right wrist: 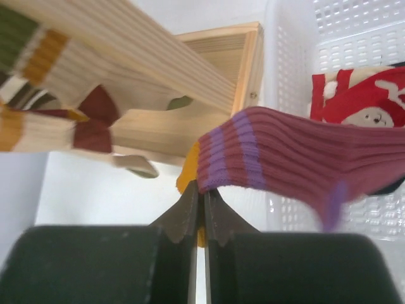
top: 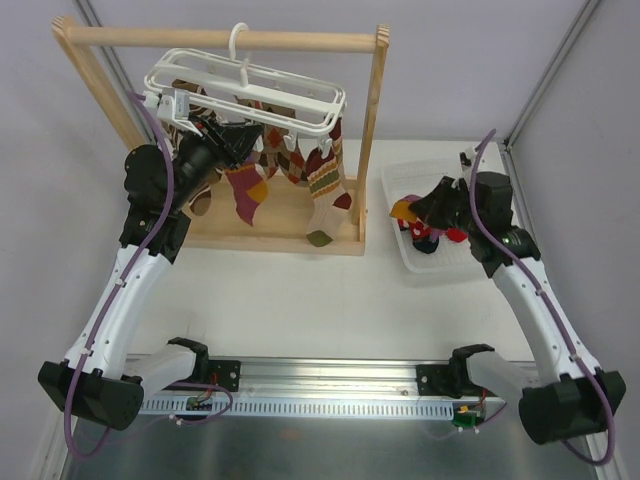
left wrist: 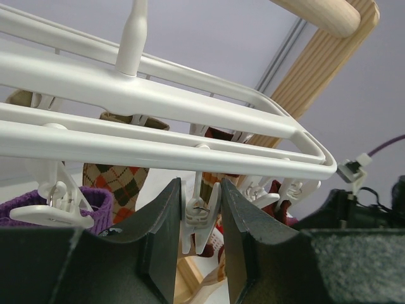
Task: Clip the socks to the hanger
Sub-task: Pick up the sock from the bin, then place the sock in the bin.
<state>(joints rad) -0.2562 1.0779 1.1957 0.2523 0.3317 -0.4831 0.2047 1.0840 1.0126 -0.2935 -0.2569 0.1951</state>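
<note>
The white hanger point(top: 250, 85) hangs by its hook from the wooden rack's top bar. Several socks are clipped under it: a magenta one point(top: 245, 195), a brown argyle one point(top: 290, 160) and a wavy-striped one point(top: 328, 185). My left gripper point(left wrist: 201, 215) is up under the hanger's front rail point(left wrist: 190, 101), shut on a small white clip point(left wrist: 200, 209) and squeezing its top ends. My right gripper point(right wrist: 204, 196) hovers over the basket's left edge, shut on the cuff edge of a magenta sock point(right wrist: 285, 152) with purple bands and an orange part. That sock hangs free to the right.
The wooden rack point(top: 375, 140) stands on its base board at the back left. A white plastic basket point(right wrist: 285, 50) at the right holds a red sock with white marks point(right wrist: 361, 95). Neighbouring clips point(left wrist: 57, 206) dangle beside the left fingers.
</note>
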